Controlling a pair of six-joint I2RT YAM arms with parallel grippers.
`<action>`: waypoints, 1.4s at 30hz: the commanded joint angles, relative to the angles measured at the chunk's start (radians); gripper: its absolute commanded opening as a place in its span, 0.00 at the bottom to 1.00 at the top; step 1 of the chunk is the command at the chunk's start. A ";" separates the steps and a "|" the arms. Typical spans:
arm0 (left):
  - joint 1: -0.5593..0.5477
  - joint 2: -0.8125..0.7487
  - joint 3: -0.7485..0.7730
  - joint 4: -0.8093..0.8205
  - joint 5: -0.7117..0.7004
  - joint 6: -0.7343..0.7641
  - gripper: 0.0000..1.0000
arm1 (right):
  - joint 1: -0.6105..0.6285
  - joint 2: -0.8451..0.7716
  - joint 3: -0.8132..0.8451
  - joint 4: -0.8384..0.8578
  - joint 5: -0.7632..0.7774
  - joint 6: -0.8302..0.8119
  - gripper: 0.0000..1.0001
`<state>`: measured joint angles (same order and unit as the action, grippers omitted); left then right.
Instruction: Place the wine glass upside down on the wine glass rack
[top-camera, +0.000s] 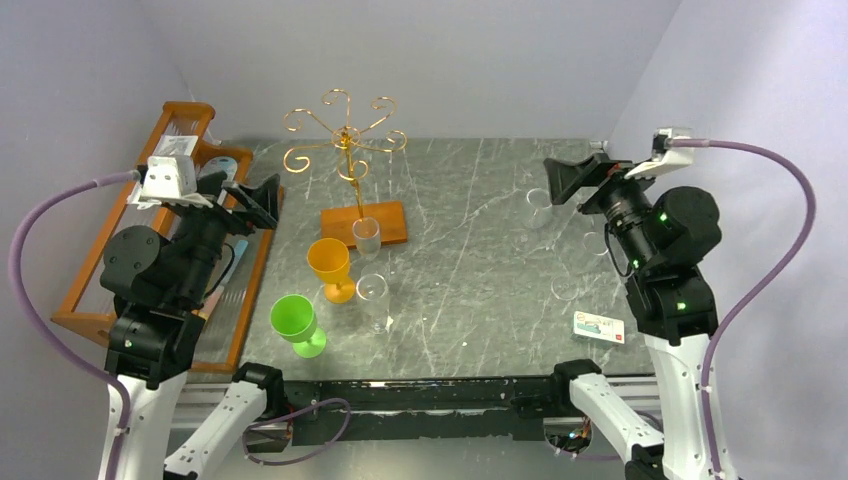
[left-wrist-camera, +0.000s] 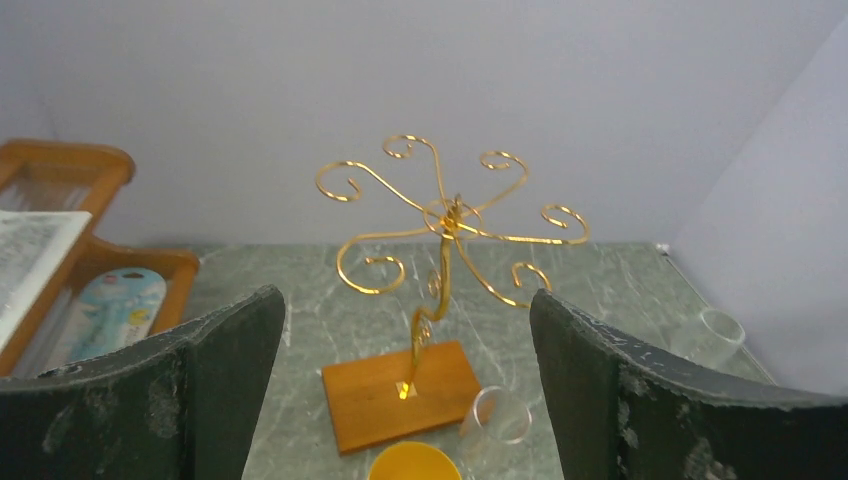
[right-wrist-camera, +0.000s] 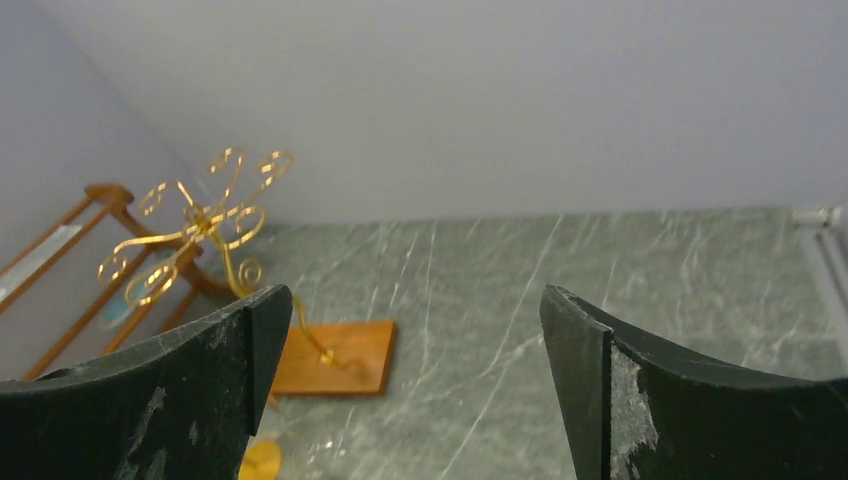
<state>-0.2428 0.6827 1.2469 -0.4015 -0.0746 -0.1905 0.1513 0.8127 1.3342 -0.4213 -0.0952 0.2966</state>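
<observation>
The gold wire wine glass rack (top-camera: 345, 135) stands on its small wooden base (top-camera: 364, 224) at the back middle of the table, with nothing hanging on it. It also shows in the left wrist view (left-wrist-camera: 447, 215) and the right wrist view (right-wrist-camera: 195, 220). A clear wine glass (top-camera: 367, 237) stands upright at the base's front edge and shows in the left wrist view (left-wrist-camera: 497, 417). Another clear glass (top-camera: 372, 295) stands nearer. My left gripper (top-camera: 262, 200) is open and empty, left of the rack. My right gripper (top-camera: 568, 180) is open and empty, at the right back.
An orange goblet (top-camera: 331, 265) and a green goblet (top-camera: 296, 322) stand in front of the rack. More clear glasses (top-camera: 538, 208) stand by the right arm. A white card (top-camera: 599, 327) lies front right. A large wooden shelf (top-camera: 100, 300) runs along the left edge.
</observation>
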 joint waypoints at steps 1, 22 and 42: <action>0.005 -0.034 -0.051 -0.027 0.106 -0.034 0.97 | -0.007 -0.029 -0.075 -0.055 -0.096 0.040 1.00; 0.005 0.012 -0.195 0.107 0.100 -0.147 0.97 | 0.702 0.417 -0.130 0.025 0.081 0.184 0.85; 0.006 -0.072 -0.230 0.068 0.014 -0.160 0.97 | 1.022 0.810 0.093 -0.253 0.447 0.312 0.34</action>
<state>-0.2428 0.6079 1.0233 -0.3286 -0.0555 -0.3386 1.1614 1.6073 1.3857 -0.6174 0.3092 0.5926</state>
